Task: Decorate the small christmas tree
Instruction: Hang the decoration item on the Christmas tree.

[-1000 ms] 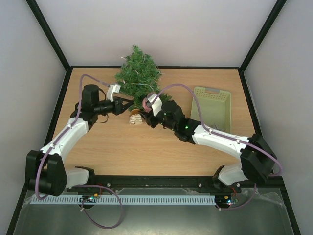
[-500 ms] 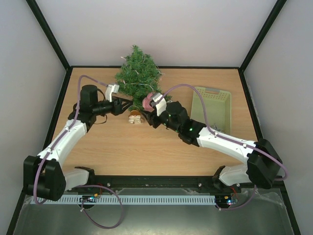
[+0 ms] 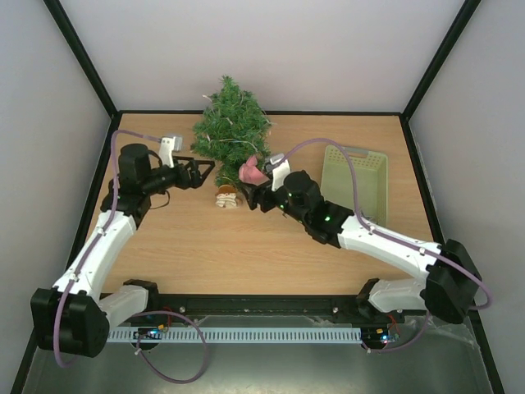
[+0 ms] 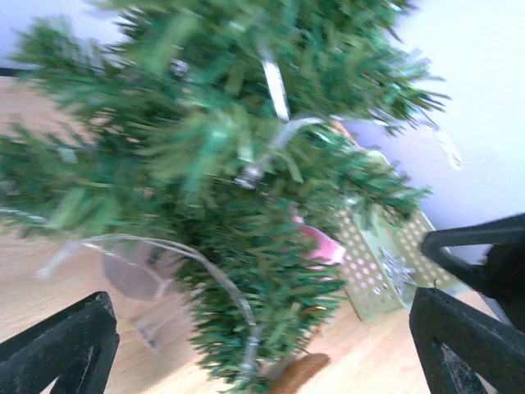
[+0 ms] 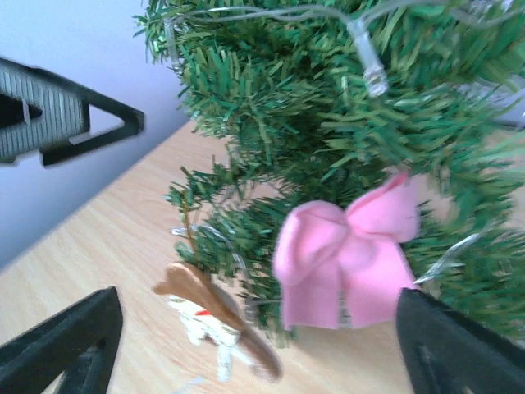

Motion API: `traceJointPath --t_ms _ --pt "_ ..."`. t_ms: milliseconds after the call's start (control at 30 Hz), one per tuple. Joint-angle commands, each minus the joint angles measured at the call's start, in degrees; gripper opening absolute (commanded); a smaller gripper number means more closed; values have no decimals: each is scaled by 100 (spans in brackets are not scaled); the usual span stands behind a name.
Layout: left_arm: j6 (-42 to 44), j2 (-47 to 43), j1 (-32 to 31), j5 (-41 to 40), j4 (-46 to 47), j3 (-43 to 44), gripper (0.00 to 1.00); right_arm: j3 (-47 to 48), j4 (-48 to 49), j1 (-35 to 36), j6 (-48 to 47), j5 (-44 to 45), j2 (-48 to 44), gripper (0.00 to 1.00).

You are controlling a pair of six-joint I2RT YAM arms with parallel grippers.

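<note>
The small christmas tree (image 3: 232, 123) stands at the back of the table, dark green with a clear light string (image 5: 365, 57) wound through it. A pink bow (image 3: 248, 171) sits on its lower branches; in the right wrist view the pink bow (image 5: 349, 254) lies between the wide-apart fingers of my right gripper (image 5: 262, 353), which is open. A brown and white gingerbread ornament (image 3: 225, 197) lies at the tree's foot. My left gripper (image 3: 205, 174) is open just left of the tree and holds nothing; its view is filled by the tree (image 4: 246, 164).
A pale green perforated basket (image 3: 354, 176) stands right of the tree, behind the right arm. Grey walls close in the table at the back and both sides. The left gripper's finger (image 5: 66, 115) shows at the upper left of the right wrist view.
My left gripper opened wide and drew back to the left, away from the tree. My right gripper opened wider, leaving the pink bow on the branches.
</note>
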Motion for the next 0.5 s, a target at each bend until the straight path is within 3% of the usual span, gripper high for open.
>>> traceJointPath --t_ms 0,267,400,467 --pt "-205 -79 397 -457 -33 85 99 -164 -610 -30 639 612 -362 100" --pt "-850 446 1413 -251 746 -3 100 -476 -1033 -35 1001 1137 -514 98" --pt "-1112 1183 1843 83 1253 157 99 -568 -1111 -32 973 1080 -520 98" --pt "-1111 1650 1882 68 1317 352 94 -645 -1075 -32 967 1010 -612 98"
